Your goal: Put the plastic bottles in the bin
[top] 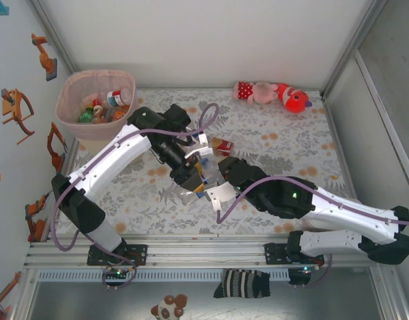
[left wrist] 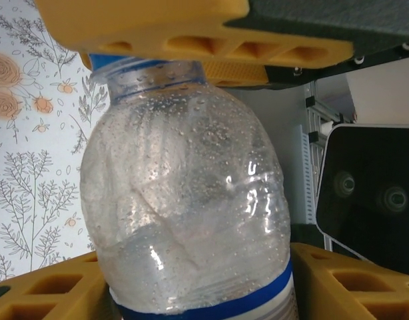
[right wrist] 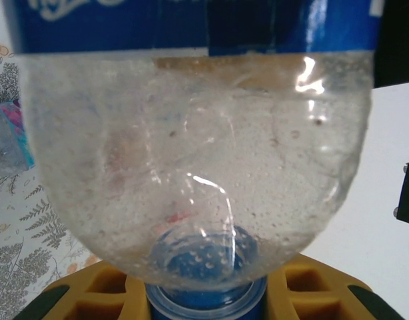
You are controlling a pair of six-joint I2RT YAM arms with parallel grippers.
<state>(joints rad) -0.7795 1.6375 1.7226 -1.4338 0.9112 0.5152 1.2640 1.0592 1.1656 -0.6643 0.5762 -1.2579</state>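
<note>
Clear blue-label bottle (left wrist: 191, 213) tight in R hand (top: 210, 179), also btwn L hand (left wrist: 191, 160) jaws, L grip unclear.

Up top, the fixed camera sits above and behind the mounting rail (top: 204, 248), looking down and forward over the whole bench (top: 284, 150), with the back wall at the upper edge. Over to the left wrist view: it rides on the left tool (left wrist: 201, 293) and is jammed right up against the clear bottle (left wrist: 191, 200), with flowered bench showing at its left edge. The right wrist camera, on the right tool (right wrist: 204, 297), faces that same bottle from the cap end (just as close). The overhead takes in their meeting spot mid-bench.
</note>
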